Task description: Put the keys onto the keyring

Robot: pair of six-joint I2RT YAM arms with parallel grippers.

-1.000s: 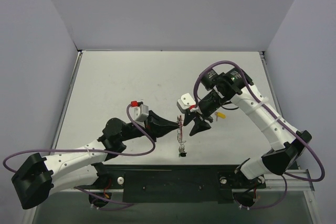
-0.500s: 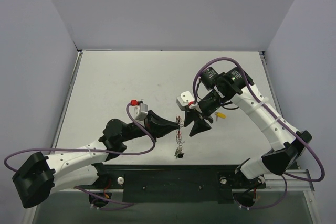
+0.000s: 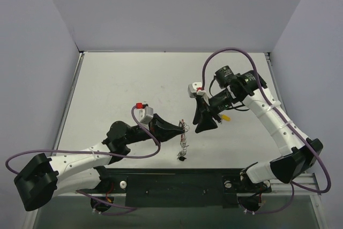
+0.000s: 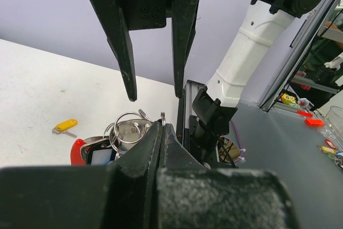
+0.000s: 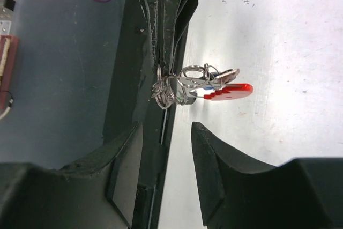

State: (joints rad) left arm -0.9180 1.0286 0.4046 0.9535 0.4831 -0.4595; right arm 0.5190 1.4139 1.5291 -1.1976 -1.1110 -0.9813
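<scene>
Your right gripper (image 3: 205, 127) has backed off the thin silvery metal keyring (image 5: 171, 87), fingers spread and empty; your left gripper (image 3: 180, 131) pinches it. One red-headed key (image 5: 233, 90) hangs there, and one yellow-headed key (image 3: 225, 117) lies loose.

Robotics lab, a boxed-in test cell. A white table (image 3: 134, 79) is closed in by plain pale walls (image 3: 171, 9) on three sides. Two white and black robot arms, the left arm (image 3: 80, 162) and the right arm (image 3: 273, 122), are bolted to a black base plate (image 3: 177, 186) at the near edge, with purple cables (image 3: 230, 51) looping off them. Beyond the table stand a metal frame (image 4: 298, 46) and a grey bench (image 4: 268, 148) strewn with small coloured parts (image 4: 313, 123).
</scene>
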